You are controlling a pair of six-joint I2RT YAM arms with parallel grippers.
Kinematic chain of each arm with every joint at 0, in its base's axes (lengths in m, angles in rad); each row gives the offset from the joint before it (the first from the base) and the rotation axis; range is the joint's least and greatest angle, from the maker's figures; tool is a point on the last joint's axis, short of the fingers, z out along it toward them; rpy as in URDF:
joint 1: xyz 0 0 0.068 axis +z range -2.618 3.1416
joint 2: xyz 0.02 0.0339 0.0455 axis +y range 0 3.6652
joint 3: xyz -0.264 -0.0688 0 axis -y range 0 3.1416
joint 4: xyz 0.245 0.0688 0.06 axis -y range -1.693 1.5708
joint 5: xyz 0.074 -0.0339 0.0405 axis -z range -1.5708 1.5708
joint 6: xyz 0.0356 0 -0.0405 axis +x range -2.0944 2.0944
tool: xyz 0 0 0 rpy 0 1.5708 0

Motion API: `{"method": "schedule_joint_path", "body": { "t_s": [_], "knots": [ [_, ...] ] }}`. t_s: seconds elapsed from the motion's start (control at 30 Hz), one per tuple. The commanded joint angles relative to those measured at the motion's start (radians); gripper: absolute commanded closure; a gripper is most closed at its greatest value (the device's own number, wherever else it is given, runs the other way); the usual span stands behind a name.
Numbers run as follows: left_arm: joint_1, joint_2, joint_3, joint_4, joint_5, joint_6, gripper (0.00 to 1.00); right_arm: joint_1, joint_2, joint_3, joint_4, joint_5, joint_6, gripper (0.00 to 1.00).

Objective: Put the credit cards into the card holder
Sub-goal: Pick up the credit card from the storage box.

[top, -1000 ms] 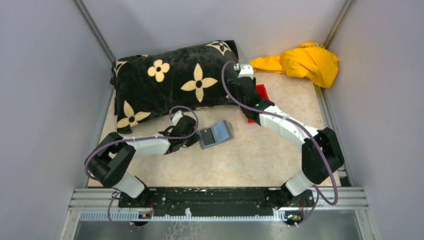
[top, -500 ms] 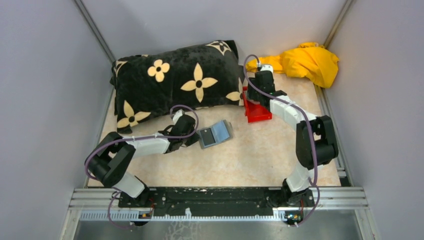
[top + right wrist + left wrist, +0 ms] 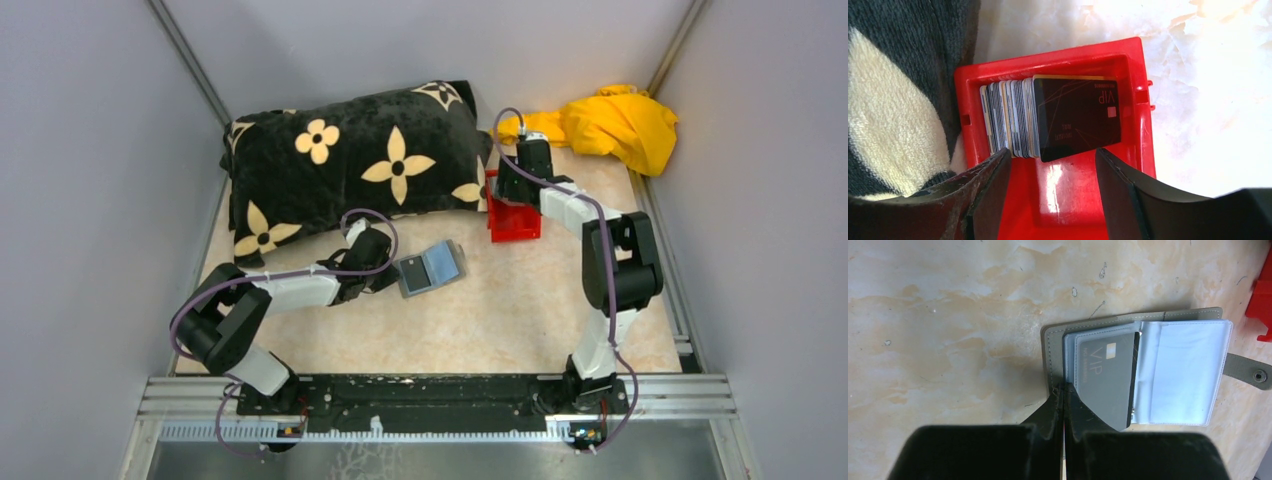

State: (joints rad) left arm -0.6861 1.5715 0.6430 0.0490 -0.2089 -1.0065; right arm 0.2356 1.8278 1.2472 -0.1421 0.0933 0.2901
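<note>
The grey card holder (image 3: 432,267) lies open on the table, and a grey VIP card (image 3: 1108,375) sits in its left sleeve. The right sleeve (image 3: 1188,372) shows no card. My left gripper (image 3: 1064,386) is shut, its tips resting on the near left edge of the holder (image 3: 1053,345); I cannot tell if they pinch it. The other credit cards (image 3: 1010,117) stand on edge as a stack in the red bin (image 3: 1058,200), with a dark VIP card (image 3: 1078,117) leaning at the front. My right gripper (image 3: 1053,155) hangs open just above the bin, one finger on each side of the stack's near end.
A black pillow with cream flowers (image 3: 350,165) lies at the back left, touching the red bin (image 3: 515,222). A yellow cloth (image 3: 610,125) is bunched in the back right corner. The holder's snap strap (image 3: 1248,371) sticks out to the right.
The right arm came down and swung its wrist rightward, uncovering the red bin; its open gripper now points down into it. The left arm and holder stayed still.
</note>
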Motion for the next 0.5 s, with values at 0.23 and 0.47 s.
{"method": "schedule_joint_path", "body": {
  "t_s": [0.23,0.47],
  "knots": [
    [0.015,0.14,-0.072,-0.229,-0.038,0.058,1.0,-0.029,0.019,0.066,0.058,-0.038,0.009,0.37],
    [0.016,0.145,-0.076,-0.226,-0.037,0.057,1.0,-0.036,0.057,0.113,0.048,-0.052,0.016,0.38]
  ]
}}
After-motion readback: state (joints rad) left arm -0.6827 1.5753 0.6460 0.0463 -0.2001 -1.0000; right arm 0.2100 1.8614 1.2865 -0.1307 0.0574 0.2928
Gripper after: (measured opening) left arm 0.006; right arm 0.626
